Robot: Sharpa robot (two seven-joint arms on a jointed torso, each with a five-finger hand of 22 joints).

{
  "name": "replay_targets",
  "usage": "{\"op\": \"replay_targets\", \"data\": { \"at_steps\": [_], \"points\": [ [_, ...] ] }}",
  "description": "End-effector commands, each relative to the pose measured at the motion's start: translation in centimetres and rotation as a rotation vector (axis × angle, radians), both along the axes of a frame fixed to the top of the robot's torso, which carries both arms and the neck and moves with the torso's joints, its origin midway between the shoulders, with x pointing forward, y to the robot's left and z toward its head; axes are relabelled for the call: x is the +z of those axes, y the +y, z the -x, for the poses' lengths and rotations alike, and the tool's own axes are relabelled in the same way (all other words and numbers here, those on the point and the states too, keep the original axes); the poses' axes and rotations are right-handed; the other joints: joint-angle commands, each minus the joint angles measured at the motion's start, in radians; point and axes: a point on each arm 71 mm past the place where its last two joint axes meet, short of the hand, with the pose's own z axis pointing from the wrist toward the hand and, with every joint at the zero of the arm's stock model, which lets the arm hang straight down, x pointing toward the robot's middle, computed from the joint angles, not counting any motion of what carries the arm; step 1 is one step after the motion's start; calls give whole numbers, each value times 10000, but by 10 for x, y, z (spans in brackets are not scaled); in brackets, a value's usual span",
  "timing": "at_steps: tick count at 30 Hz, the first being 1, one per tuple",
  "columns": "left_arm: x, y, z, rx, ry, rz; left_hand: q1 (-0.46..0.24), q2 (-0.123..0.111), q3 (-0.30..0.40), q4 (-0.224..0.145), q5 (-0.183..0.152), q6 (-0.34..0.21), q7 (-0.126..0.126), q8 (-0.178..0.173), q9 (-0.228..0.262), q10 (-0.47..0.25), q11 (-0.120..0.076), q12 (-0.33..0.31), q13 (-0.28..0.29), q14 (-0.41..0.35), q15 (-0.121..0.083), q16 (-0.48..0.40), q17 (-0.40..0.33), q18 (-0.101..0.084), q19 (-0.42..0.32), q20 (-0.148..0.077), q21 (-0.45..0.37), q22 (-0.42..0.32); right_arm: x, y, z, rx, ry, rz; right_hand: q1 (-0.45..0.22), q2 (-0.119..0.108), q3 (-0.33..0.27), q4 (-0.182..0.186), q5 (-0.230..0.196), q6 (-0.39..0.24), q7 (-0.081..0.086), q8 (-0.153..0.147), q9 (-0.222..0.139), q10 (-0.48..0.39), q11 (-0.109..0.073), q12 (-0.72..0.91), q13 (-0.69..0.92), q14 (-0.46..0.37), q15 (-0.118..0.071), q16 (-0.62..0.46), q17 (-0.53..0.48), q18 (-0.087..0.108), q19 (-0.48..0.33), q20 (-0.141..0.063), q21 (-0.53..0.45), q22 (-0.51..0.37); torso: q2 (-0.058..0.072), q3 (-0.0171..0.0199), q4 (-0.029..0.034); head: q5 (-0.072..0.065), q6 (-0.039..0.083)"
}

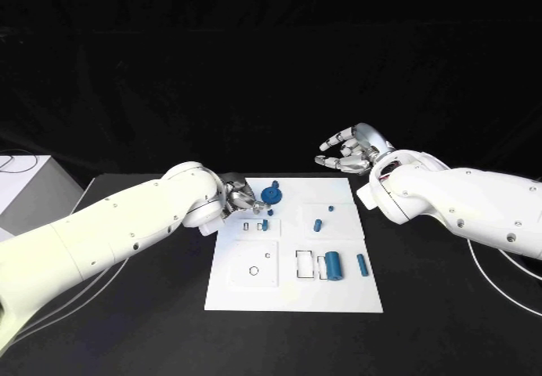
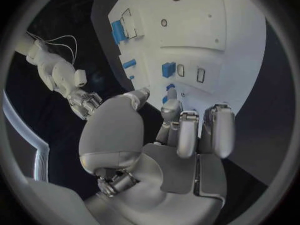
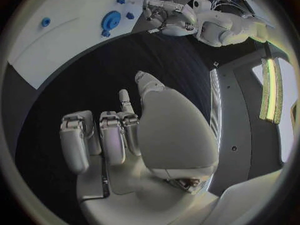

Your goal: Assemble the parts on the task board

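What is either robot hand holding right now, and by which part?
Nothing. The right robot hand hangs off the task board, fingers curled on nothing. The left robot hand is at the board's edge, nothing visible in it.

White task board point(image 1: 339, 294) flat mid-table, blue round part point(image 1: 271, 193) at far edge, blue cylinder point(image 1: 334, 265) lying near front.

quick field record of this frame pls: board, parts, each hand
board: white rectangular task board, flat on the black table
parts: round blue disc part at far edge; blue cylinder and slim blue bar near right side
left hand: silver left hand over the board's far left corner, beside the disc; hold cannot be told
right hand: silver right hand raised beyond the board, fingers curled, holding nothing
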Motion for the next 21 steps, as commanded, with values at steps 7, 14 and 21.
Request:
{"op": "replay_targets", "data": {
  "at_steps": [7, 14, 21],
  "points": [
    [-6, -7, -2, -549, 683, -810, -148, 54, -103, -6, -21, -70, 5, 11, 20, -85, 6, -57, -45, 1047, -79, 54, 2605, -65, 24, 16, 16, 117, -1, 1, -1, 82, 143, 177, -20, -108, -49, 23, 25, -97, 29, 62, 15, 1045, -21, 20, 2627, 1042, -81, 64, 2634, -68, 1048, -37, 60, 2628, 24, -18, 18, 7, 13],
    [-10, -13, -3, -736, 1250, -651, -11, 123, -120, -67, -14, -142, 25, 10, 58, -499, 26, -411, -582, 972, -59, -20, 2423, -11, -151, 36, -92, -138, 1, 4, -1, 270, -236, 610, -26, -93, -54, 27, 172, -133, 34, 95, 28, 1045, -17, 20, 2627, 1042, -77, 64, 2634, -68, 1048, -34, 60, 2628, 33, -34, 0, -24, -7],
    [-13, -14, -5, -778, 1496, -611, 76, 118, -123, -80, -17, -176, 40, 5, 74, -730, 42, -625, -899, 949, -45, -42, 2373, -1, -192, 50, -117, -190, 2, 6, -1, 315, -411, 847, -26, -93, -54, 27, 172, -133, 34, 95, 28, 1045, -17, 20, 2627, 1042, -77, 64, 2634, -68, 1048, -34, 60, 2628, 38, -27, 5, -49, -35]
  ]
}}
